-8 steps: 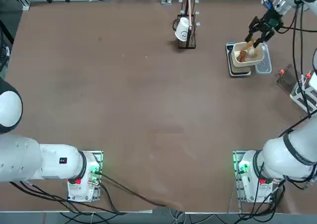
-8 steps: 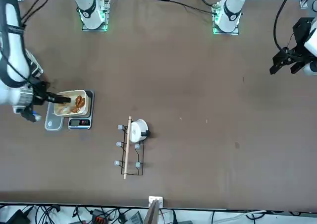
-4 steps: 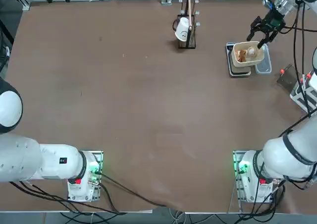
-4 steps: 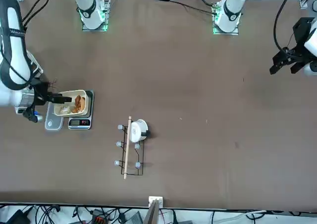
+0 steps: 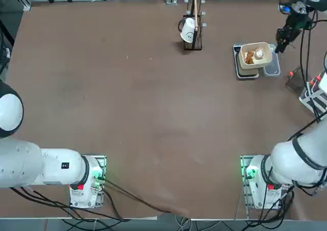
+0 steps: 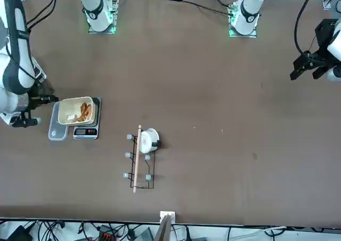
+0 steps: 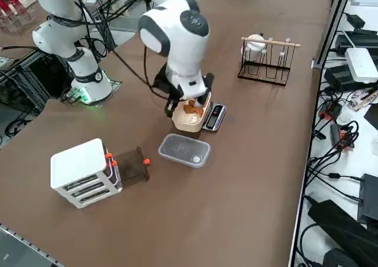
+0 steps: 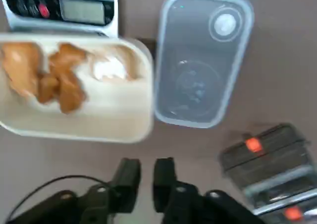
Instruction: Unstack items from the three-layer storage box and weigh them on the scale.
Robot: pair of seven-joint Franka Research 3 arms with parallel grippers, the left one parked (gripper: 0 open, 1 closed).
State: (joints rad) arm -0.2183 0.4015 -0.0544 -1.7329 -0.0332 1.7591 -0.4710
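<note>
Right gripper (image 8: pixel 147 172) hangs outside the cream tub (image 6: pixel 76 112), near its end, on the side where the clear plastic tray (image 7: pixel 185 150) lies. Its fingers stand a little apart with nothing between them, so the hand is released and empty; how high it is over the table, I cannot tell.

Inside the tub are the items: brown lumpy pieces (image 8: pixel 68 78) close together, and a pale cream roundish piece (image 8: pixel 113 65) beside them, nearer the clear tray. The tub rests partly on the scale (image 6: pixel 86 133) and overhangs it toward that tray. The scale's display and buttons show past the tub's long side; its digits are too small to read.

Just beyond the tub, flat on the table (image 5: pixel 148 98), is the clear tray. Farther off toward the robot's right stands the three-layer storage box (image 7: pixel 87 171), white-framed, its grey see-through section with a red-orange part sticking out to one side.

Well apart from all of these, across the table, a white cup (image 5: pixel 188 30) hangs on a dark wire rack (image 7: pixel 269 66) topped by a pale wooden bar.
</note>
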